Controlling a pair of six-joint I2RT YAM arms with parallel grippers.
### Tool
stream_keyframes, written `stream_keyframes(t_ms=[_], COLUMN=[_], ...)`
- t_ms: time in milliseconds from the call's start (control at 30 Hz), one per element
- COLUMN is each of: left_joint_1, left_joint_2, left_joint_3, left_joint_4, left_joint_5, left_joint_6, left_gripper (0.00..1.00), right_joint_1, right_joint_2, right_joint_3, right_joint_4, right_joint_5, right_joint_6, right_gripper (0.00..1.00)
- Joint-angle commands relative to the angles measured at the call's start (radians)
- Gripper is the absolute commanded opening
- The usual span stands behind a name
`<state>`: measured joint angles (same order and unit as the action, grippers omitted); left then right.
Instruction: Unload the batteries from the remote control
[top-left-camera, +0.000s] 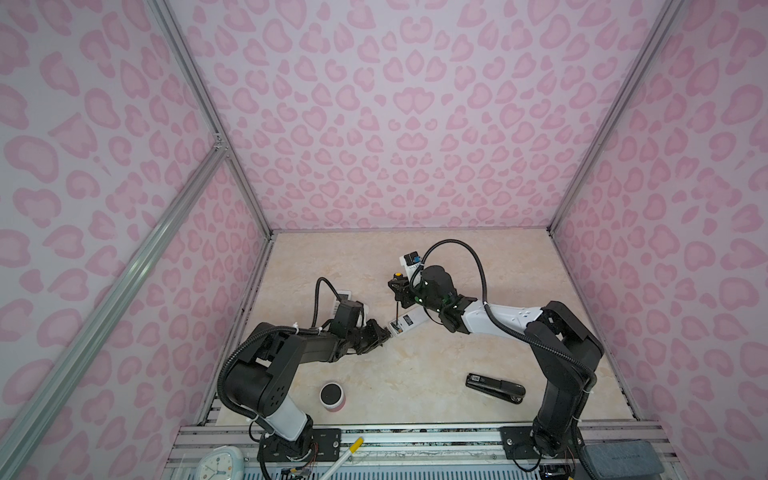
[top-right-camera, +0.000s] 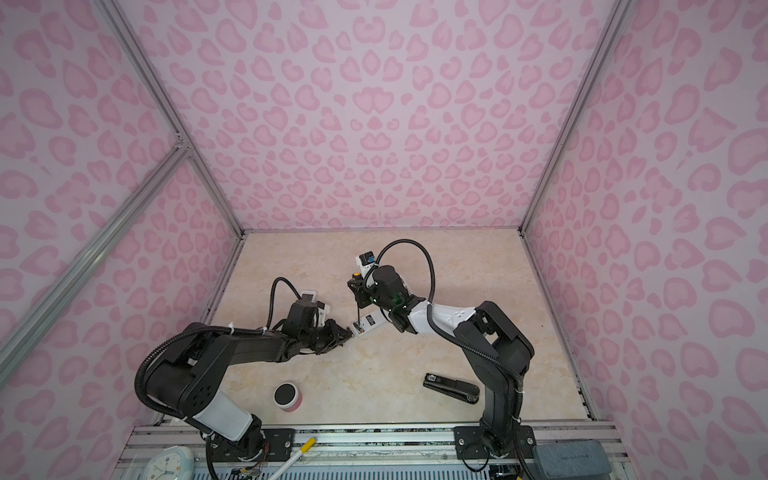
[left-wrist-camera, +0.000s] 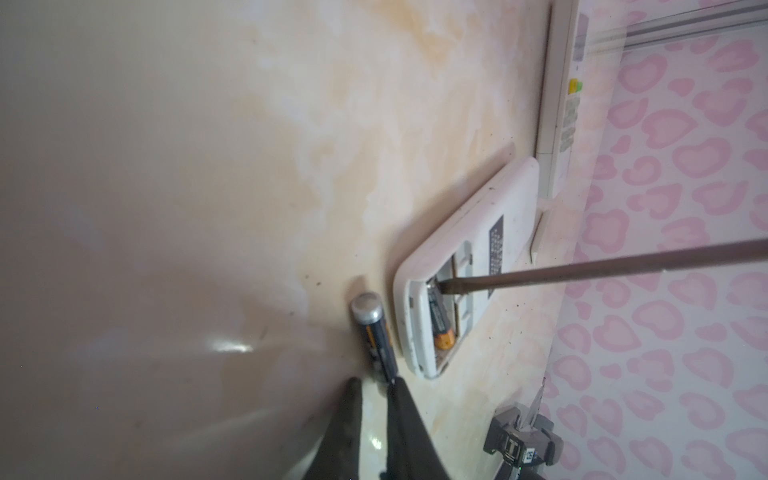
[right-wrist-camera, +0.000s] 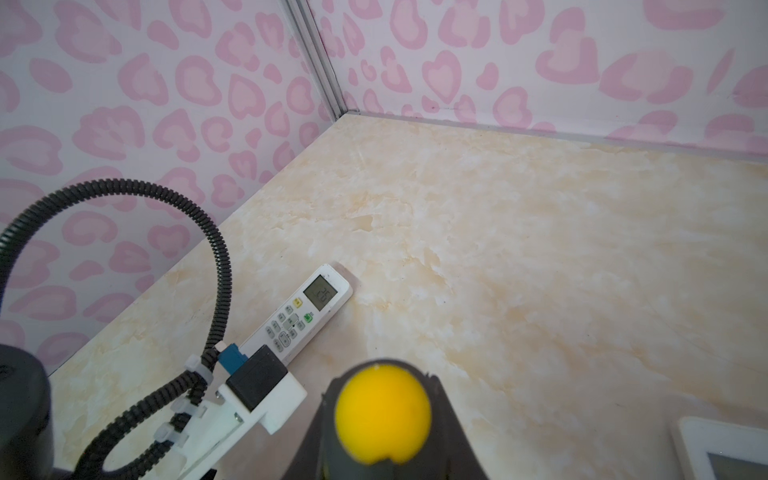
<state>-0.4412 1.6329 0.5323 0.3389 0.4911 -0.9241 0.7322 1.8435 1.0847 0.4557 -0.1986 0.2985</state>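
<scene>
the batteries (left-wrist-camera: 371, 328) are half out: one battery (left-wrist-camera: 370, 322) is lying loose at the fingertips of the left gripper (left-wrist-camera: 374, 388), jaws narrow, just beside the face-down remote control (left-wrist-camera: 478, 232); the second battery (left-wrist-camera: 439, 318) is lying in the open compartment, where the right gripper (top-left-camera: 399, 289), clamping the screwdriver (left-wrist-camera: 602, 270), is seemingly levering it free.

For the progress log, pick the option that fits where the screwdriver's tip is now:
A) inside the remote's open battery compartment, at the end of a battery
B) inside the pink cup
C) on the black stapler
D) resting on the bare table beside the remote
A: in the left wrist view the screwdriver reaches into the open compartment of the face-down remote, its tip at the end of the battery still seated there.
</scene>
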Motion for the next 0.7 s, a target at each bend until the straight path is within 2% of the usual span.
stream_keyframes(t_ms=[0, 167, 400, 667], left_joint_1=[-0.017, -0.021, -0.019, -0.017], left_joint_2=[0.024, 0.041, 0.040, 0.042], left_joint_3=[0.007, 0.018, 0.020, 0.020], left_joint_4=[-0.092, -0.095, -0.099, -0.100], left_joint_5=[-0.037, -0.042, -0.048, -0.051], left_joint_6=[-0.011, -0.011, -0.009, -0.007], left_gripper=[0.18, 0.16, 0.11, 0.10], right_joint_1=[0.001, -0.005, -0.056, -0.064], right_joint_2=[0.008, -0.002, 0.001, -0.009], right_joint_3=[0.000, -0.008, -0.062, -0.078], right_joint_4=[-0.006, -0.003, 0.129, 0.155], right_joint_5=[-0.004, -0.038, -0.125, -0.135], right_joint_6=[-0.002, 0.040, 0.207, 0.227], right_gripper=[0.00, 0.00, 0.00, 0.00])
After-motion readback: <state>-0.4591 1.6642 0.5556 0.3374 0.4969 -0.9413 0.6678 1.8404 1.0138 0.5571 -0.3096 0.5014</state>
